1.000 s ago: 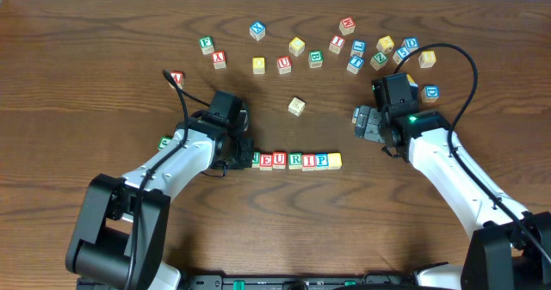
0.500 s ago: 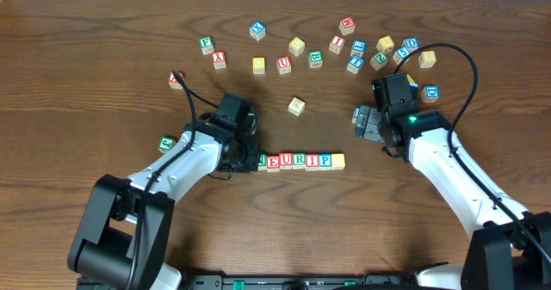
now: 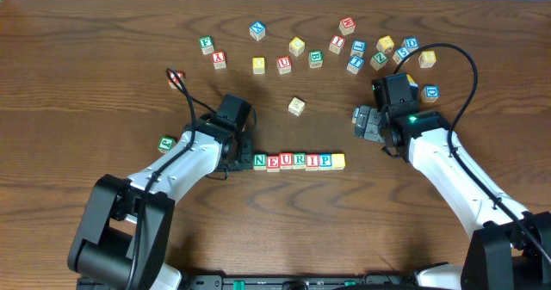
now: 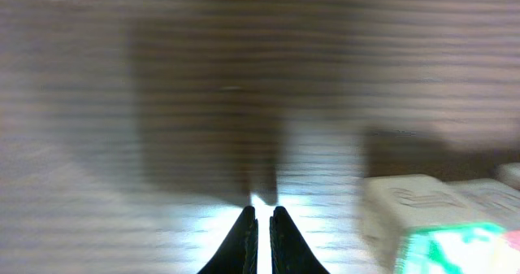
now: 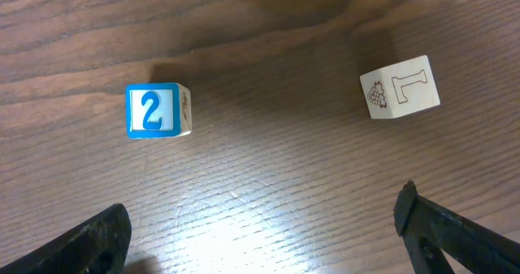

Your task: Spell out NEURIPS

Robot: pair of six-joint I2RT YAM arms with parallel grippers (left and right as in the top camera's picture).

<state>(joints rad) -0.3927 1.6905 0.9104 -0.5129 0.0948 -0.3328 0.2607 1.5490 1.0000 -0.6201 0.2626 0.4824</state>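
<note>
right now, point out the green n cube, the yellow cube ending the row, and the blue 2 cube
green N cube (image 3: 260,161), overhead view, middle of its top face
yellow cube (image 3: 337,160), overhead view, middle of its top face
blue 2 cube (image 5: 153,110), right wrist view, on the printed 2

Dark brown wood-grain table (image 3: 86,83), row of small wooden letter cubes (image 3: 297,160) touching side by side near front centre, loose scatter of similar cubes (image 3: 315,58) along far side, pale cube (image 3: 296,106) between, green-faced cube (image 3: 167,142) well left.
</note>
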